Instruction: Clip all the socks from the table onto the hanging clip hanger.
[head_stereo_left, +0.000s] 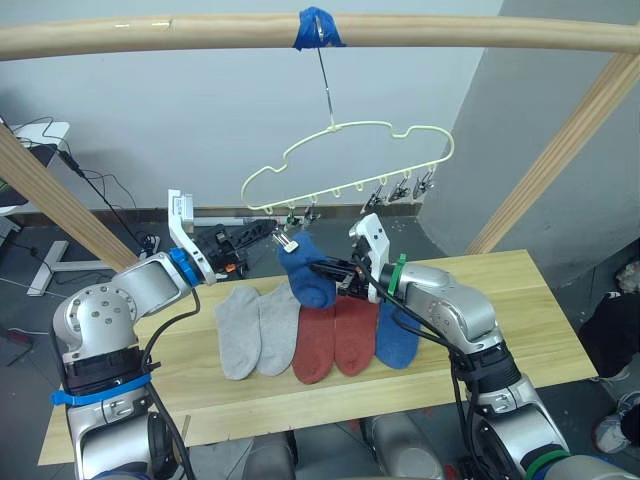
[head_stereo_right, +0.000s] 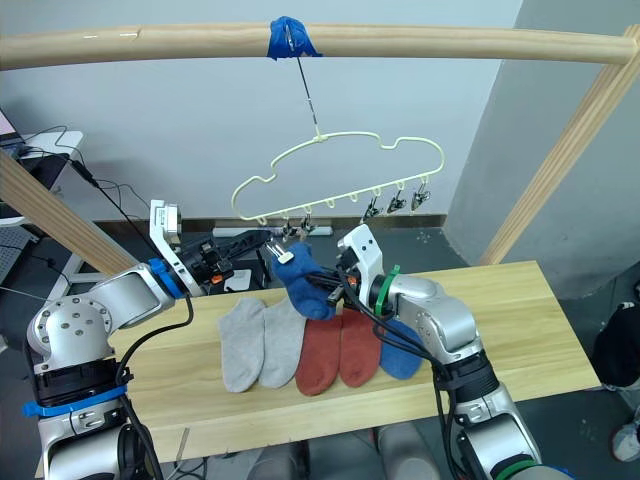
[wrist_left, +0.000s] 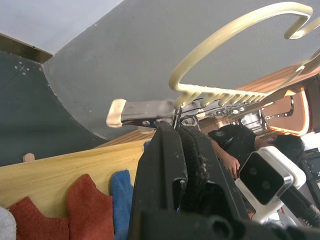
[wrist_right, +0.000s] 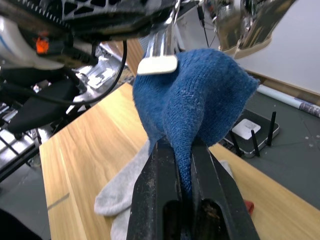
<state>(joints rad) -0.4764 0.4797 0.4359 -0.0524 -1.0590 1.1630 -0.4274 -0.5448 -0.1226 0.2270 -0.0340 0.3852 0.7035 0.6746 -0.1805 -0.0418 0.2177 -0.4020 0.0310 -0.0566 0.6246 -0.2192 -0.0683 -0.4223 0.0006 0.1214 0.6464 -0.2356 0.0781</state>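
R gripper (wrist_right: 182, 165) clenched on blue sock (head_stereo_left: 306, 270), held up w/ top edge at end clip (head_stereo_left: 287, 240) of clip hanger (head_stereo_left: 345, 160). L gripper (wrist_left: 182, 150) pinches that clip. Five socks flat on table (head_stereo_left: 520, 300): grey pair (head_stereo_left: 250, 325), red pair (head_stereo_left: 335, 340), blue one (head_stereo_left: 397, 335).

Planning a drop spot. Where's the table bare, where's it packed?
Bare: the table on the robot's right, past the flat blue sock, and the strip on its left beside the grey socks. Packed: the middle, with the red socks and both claws at the held blue sock.
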